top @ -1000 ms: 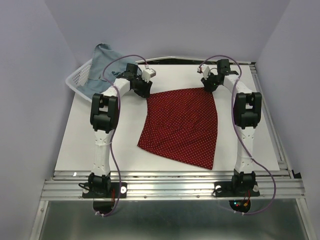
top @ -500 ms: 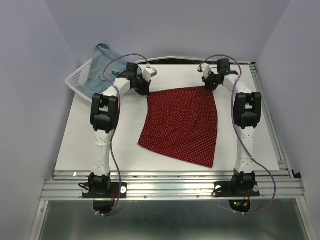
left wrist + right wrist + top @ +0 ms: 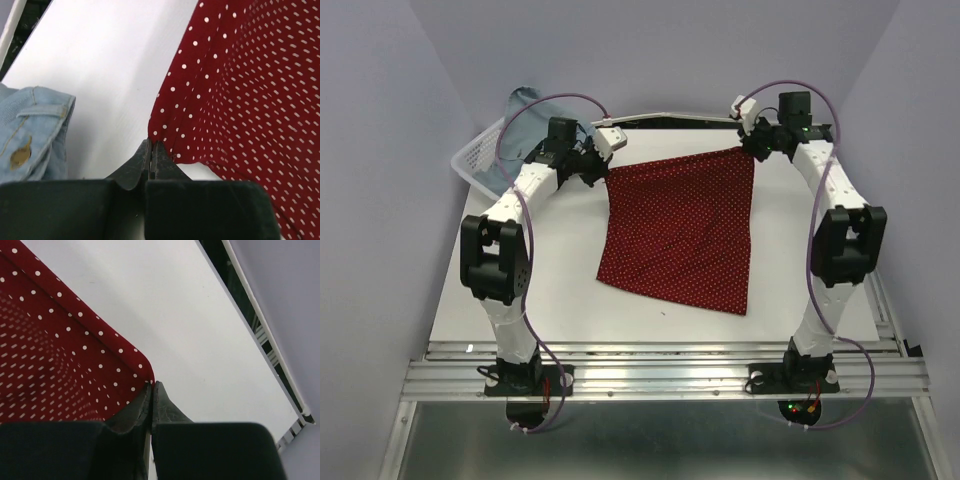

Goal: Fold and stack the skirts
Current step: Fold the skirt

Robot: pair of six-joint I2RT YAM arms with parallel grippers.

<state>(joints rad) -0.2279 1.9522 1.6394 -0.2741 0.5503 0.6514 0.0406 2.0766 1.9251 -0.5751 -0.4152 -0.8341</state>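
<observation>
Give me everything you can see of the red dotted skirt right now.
The red skirt is thin-looking dark red cloth with small white dots and a stitched edge band. It is spread open, roughly trapezoid. The left gripper and right gripper pinch its two far corners, stretching that edge taut; the rest drapes onto the white table, near edge slanted.

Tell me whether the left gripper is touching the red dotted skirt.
Touching. In the left wrist view the left gripper has its fingers pressed together on the corner edge of the red dotted skirt, with no gap between them.
</observation>
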